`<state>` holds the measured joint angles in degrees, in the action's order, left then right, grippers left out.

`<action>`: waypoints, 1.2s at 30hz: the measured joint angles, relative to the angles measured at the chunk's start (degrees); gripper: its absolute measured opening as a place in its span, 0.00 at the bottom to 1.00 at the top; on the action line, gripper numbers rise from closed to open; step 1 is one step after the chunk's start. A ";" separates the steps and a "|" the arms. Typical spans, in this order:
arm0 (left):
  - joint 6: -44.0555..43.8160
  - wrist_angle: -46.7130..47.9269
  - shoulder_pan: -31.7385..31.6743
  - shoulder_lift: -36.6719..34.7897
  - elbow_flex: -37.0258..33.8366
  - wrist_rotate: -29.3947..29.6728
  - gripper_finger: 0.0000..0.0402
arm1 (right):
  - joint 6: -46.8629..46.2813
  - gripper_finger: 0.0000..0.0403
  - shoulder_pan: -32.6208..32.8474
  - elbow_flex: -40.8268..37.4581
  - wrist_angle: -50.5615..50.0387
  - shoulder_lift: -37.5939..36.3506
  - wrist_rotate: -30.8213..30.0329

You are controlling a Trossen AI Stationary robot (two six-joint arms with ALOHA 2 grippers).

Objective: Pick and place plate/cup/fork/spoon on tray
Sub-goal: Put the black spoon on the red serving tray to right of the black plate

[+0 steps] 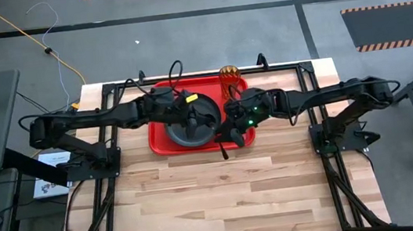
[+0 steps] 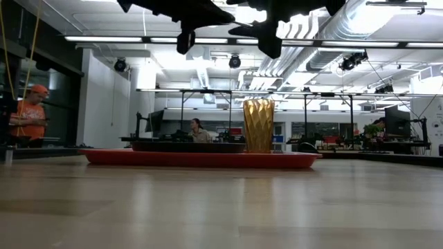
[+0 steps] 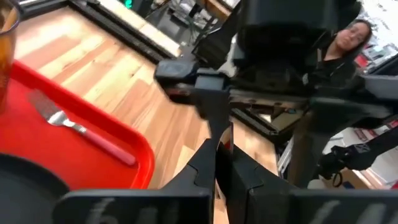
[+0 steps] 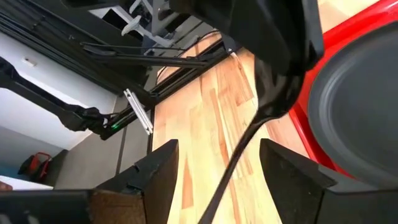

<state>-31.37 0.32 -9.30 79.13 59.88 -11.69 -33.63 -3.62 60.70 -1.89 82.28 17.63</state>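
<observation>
The red tray (image 1: 161, 141) lies at the table's far middle. The black-grey plate (image 1: 193, 131) and the fork (image 3: 81, 130) lie on it, and the amber cup (image 1: 231, 78) stands upright at its far right corner. My left gripper (image 3: 217, 163) is high over the plate's right side, shut on the dark spoon (image 4: 249, 134). My right gripper (image 4: 221, 152) is open beside it, near the tray's near right corner. Its fingers stand on either side of the spoon's handle without touching it. Both grippers show high above the tray in the low view. My left gripper pinches the spoon between its two fingers (image 3: 199, 171) at the bowl end (image 4: 277, 93); its own dark fingers cover the exact place. The spoon is lifted clear of the tray. Its thin handle (image 4: 233, 162) slants away toward my right gripper.
The table's black frame rails (image 1: 287, 66) run along the far edge and both sides. Bare wood (image 1: 225, 200) spreads across the table's near half. People show in the room beyond the table in the low view.
</observation>
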 joint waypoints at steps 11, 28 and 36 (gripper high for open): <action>0.02 -0.60 0.00 0.04 0.00 -2.11 0.00 | 0.02 0.20 0.00 0.01 0.55 0.00 -0.02; -0.05 -3.15 -1.13 -0.61 -0.04 -3.22 0.22 | -0.38 0.00 -0.26 0.01 -1.93 -0.47 -0.66; 2.12 -1.19 -5.57 -6.33 0.00 -2.32 0.41 | 3.96 0.00 -0.10 -0.12 -18.99 -5.19 -2.99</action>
<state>-29.25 -0.87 -14.87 72.81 59.88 -14.01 -29.66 -3.72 60.58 -20.88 77.09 14.63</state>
